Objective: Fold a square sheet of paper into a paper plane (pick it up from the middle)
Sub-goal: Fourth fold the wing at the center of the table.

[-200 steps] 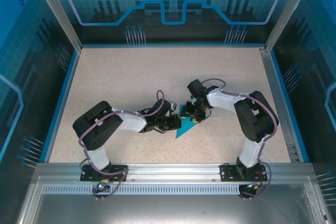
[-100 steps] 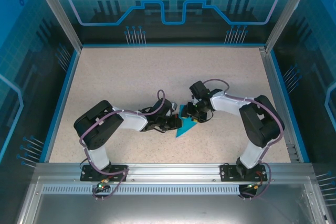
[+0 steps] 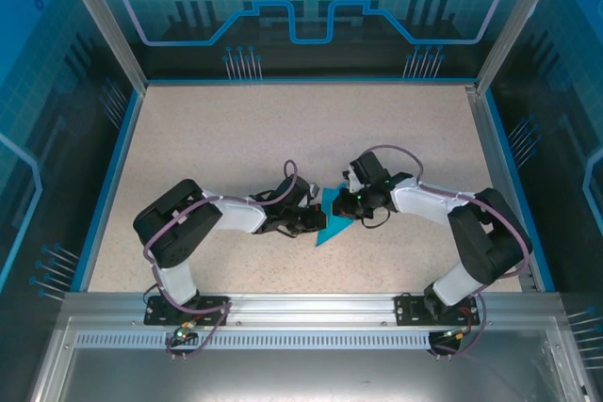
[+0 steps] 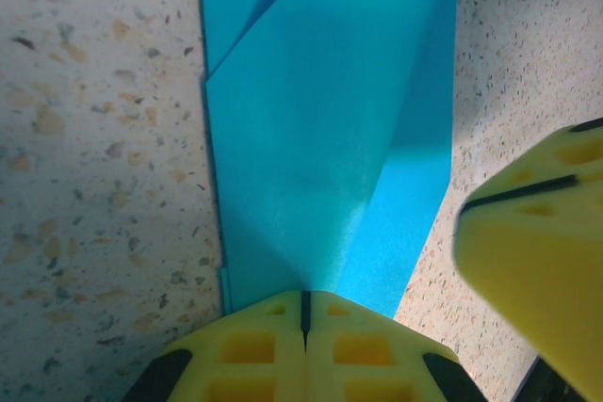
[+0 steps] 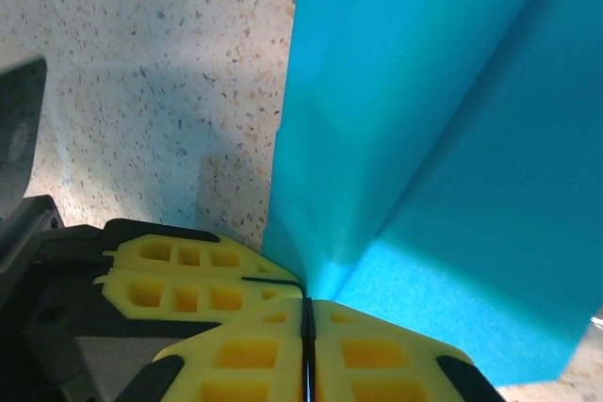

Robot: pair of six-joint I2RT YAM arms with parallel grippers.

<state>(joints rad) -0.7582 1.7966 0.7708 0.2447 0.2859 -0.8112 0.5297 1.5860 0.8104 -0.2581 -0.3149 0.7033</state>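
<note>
The speckled desk [image 3: 236, 138] is carrying a folded teal-blue sheet of paper [image 3: 329, 221] about midway between its left and right edges, somewhat toward the near edge, with its pointed tip aiming at the near edge. The left gripper [image 4: 304, 303] is pinching the sheet's left side, its yellow pads pressed together on the paper. The right gripper [image 5: 306, 306] is raised above the opposite side, its jaws likewise closed but with no paper between them.
</note>
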